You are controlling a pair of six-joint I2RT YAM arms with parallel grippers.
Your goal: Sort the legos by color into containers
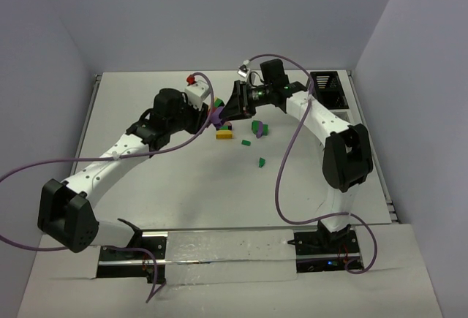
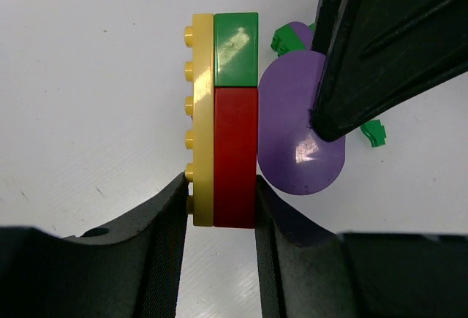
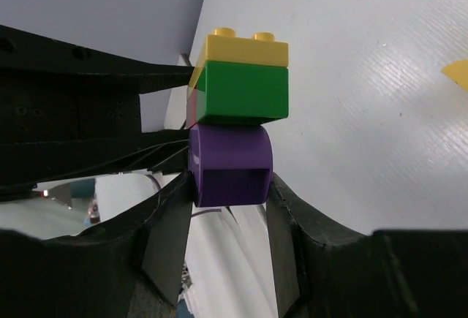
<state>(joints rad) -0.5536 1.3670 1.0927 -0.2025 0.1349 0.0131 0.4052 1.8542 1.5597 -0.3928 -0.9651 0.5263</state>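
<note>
Purple lego under green brick, our right gripper pinching it, our left gripper clamping yellow-red stack beside that brick.

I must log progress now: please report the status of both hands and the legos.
Left hand shut on yellow-red-green stack. Right hand shut on purple piece, touching that stack. Loose green legos on table.
</note>
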